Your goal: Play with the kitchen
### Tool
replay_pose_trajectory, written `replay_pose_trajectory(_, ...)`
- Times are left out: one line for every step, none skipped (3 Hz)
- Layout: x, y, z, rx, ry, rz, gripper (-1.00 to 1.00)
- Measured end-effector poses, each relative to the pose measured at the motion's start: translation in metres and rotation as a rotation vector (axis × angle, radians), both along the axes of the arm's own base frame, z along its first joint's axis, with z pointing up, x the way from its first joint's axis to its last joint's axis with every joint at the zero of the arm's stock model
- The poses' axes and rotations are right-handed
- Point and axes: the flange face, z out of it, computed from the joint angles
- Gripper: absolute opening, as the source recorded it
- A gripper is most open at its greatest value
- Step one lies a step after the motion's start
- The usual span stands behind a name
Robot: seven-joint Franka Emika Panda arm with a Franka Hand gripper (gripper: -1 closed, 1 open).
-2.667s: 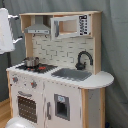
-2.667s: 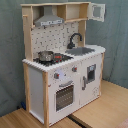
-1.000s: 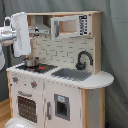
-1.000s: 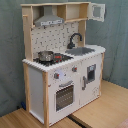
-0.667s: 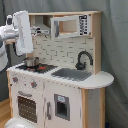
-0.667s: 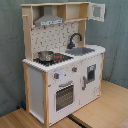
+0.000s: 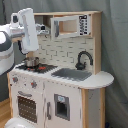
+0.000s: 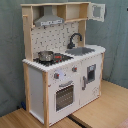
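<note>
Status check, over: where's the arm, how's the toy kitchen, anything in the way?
Arm in front of the kitchen, first exterior view only. Toy kitchen upright, oven door shut. Nothing blocking.

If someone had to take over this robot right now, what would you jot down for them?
Arm: in the first exterior view the arm reaches in from the first exterior view's left, in front of the kitchen. It is not seen in the second exterior view. Its gripper looks empty.
Things: the toy kitchen stands upright; the pot sits on the stove, the faucet stands behind the sink, and the oven door looks shut.
Done: nothing looks disturbed yet.
Left: probably everything, most likely starting with the pot.
</note>
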Motion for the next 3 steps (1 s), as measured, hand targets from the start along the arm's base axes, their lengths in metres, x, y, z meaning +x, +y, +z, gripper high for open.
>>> replay_pose_trajectory(0.004,-0.018,-0.002,0.010,-0.004,0.049,-1.00)
replay_pose_trajectory(0.010,-0.038,-0.008,0.021,-0.008,0.101,-1.00)
replay_pose_trajectory(0.010,-0.059,-0.008,0.029,-0.016,0.146,-1.00)
